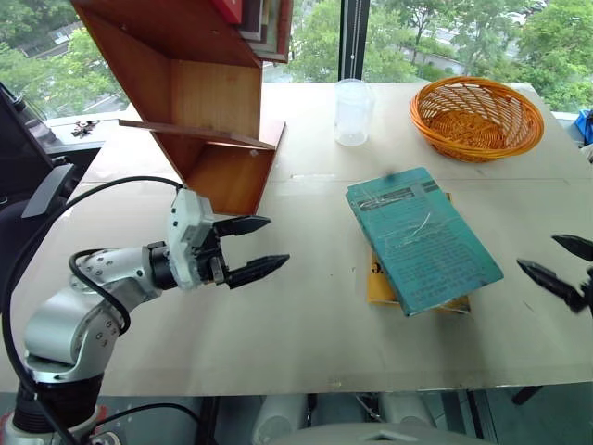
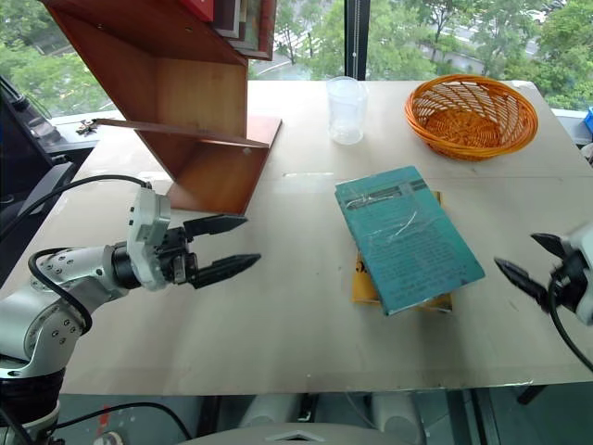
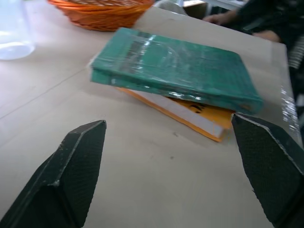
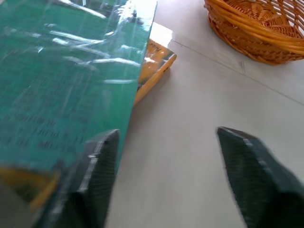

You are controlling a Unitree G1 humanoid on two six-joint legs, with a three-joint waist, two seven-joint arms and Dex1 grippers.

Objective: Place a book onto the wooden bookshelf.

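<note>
The teal-green book point(image 1: 422, 236) in clear wrap lies flat on the table, on top of a yellow book point(image 1: 380, 286). The wooden bookshelf point(image 1: 199, 102) stands at the back left, with books in its upper part. My left gripper point(image 1: 276, 243) hovers open in front of the shelf, pointing towards the book across a stretch of bare table. To the right of the book, my right gripper point(image 1: 537, 252) is open, its fingers empty. In the right wrist view one finger point(image 4: 95, 171) is close beside the teal book's edge point(image 4: 71, 80).
An orange wicker basket point(image 1: 477, 116) sits at the back right, and a clear plastic cup point(image 1: 352, 111) stands between it and the shelf. A person's hand point(image 3: 221, 18) rests at the table edge beyond the books. Windows run behind the table.
</note>
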